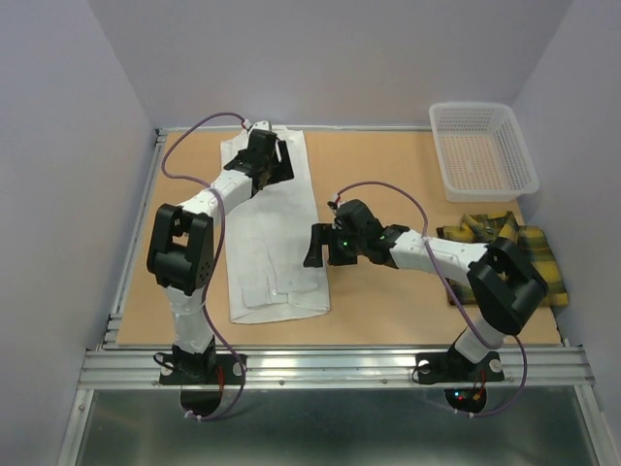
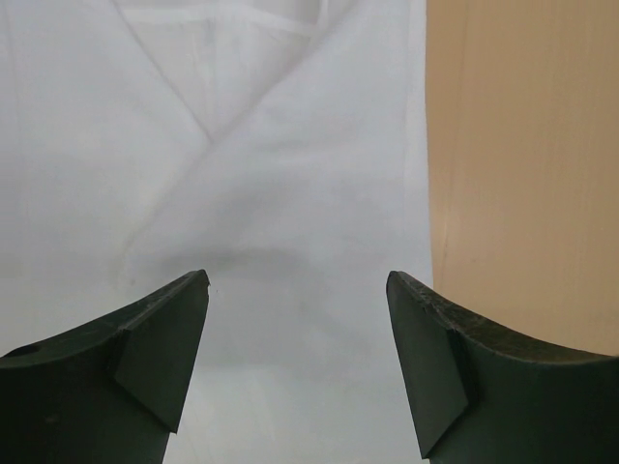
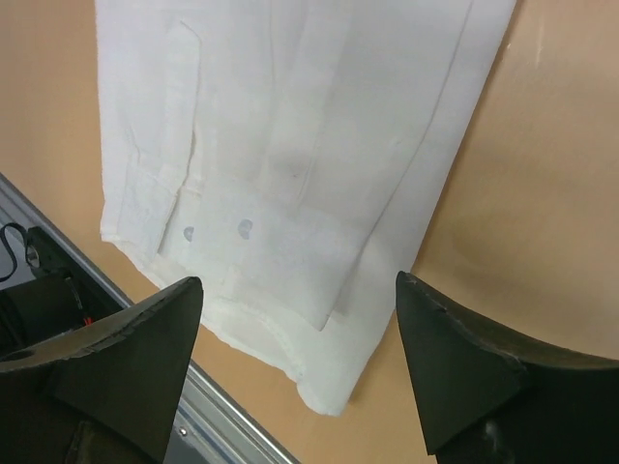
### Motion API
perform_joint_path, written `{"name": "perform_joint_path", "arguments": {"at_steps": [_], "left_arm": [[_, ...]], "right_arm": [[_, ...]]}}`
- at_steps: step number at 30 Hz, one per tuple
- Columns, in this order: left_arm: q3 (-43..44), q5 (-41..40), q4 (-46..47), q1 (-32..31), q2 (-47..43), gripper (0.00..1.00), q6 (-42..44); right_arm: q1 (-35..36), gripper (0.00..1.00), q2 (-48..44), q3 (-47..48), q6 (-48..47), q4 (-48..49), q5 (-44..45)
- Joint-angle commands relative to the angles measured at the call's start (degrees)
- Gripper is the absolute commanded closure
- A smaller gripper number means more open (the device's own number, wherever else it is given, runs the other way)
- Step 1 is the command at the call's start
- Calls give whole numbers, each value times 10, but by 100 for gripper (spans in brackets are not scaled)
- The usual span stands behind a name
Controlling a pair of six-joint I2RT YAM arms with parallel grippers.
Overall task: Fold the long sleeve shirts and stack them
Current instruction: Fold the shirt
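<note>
Where the brown worktop [image 1: 388, 301] lies under both arms, the white shirt [image 1: 277, 262] rests flat on it. The white shirt is folded into one long strip, with one short end close to the arms' bases and the other end far back.

The plaid shirt [image 1: 482, 229] lies in a bunch well off to the right of the white shirt, partly under the right arm [image 1: 505, 286]. The white basket [image 1: 485, 189] stands to the right of the white shirt too, farther back than the plaid shirt and just beside it.

The left arm [image 1: 179, 248] rises just left of the white shirt and reaches over its far end. Its jaws are wide apart with nothing between them, and they point down at the cloth beside the white shirt's right edge.

The right arm comes in from the right. Its jaws are wide apart and hold nothing, just beside the white shirt's right edge, toward its close end.

Two small buttons [image 3: 247, 228] show on the white shirt close to that end.
</note>
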Motion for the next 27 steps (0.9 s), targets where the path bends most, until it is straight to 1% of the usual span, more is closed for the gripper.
{"name": "perform_joint_path", "arguments": {"at_steps": [1,4,9,17,21,22,26,27], "left_arm": [[69,-46,26,3,35,14,74],[115,-53,28,5,76,14,89],[177,-46,25,34,132,14,91],[247,-19,11,70,199,15,104],[255,12,9,71,207,15,125],[252,31,13,71,205,15,127],[204,71,60,73,168,15,127],[185,72,84,73,154,15,124]], "right_arm": [[5,13,-73,5,-69,-14,66],[6,9,-106,-3,-83,-25,89],[6,9,-134,-14,-92,-40,121],[5,9,-147,-20,-83,-51,125],[6,9,-153,-23,-84,-56,139],[5,9,-154,-24,-84,-57,141],[6,9,-146,-19,-79,-58,142],[6,9,-144,-18,-78,-58,142]]}}
